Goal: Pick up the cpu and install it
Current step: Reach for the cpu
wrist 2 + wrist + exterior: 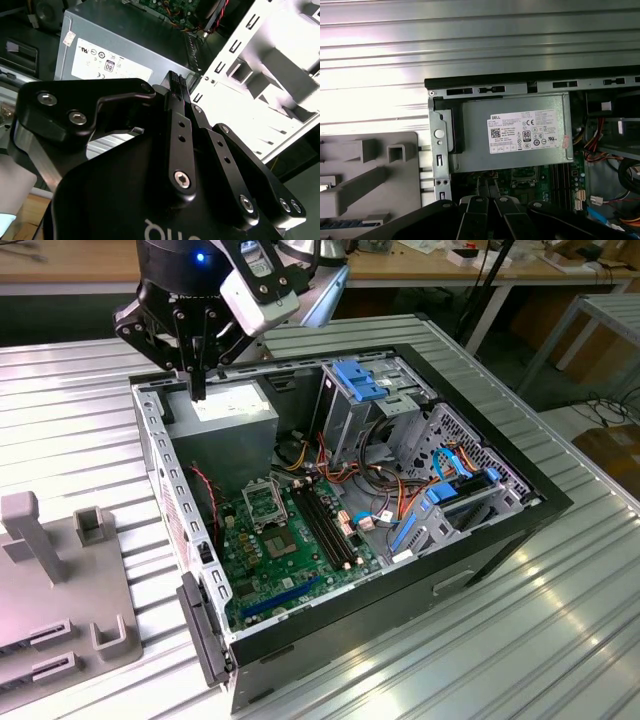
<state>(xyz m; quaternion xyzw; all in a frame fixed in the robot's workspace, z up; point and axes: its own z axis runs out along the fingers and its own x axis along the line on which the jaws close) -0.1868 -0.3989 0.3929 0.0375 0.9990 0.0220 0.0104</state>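
Note:
My gripper (197, 392) hangs above the back corner of the open computer case, over the near edge of the grey power-supply box (235, 430). Its two black fingers point straight down and are pressed together, with nothing visible between them in both wrist views (177, 82) (488, 184). The cpu is out of view. The socket's silver retaining frame (262, 505) lies on the green motherboard (290, 550), well below the gripper and towards the exterior view's right of it. That socket sits just past the power-supply box (520, 135) in the first wrist view.
The black case (540, 500) lies open on a ribbed metal table. Inside are long black memory slots (325, 525), drive cages with blue clips (360, 380) and loose cables. A grey parts fixture (60, 580) stands at the exterior view's left, beside the case's perforated wall (165, 470).

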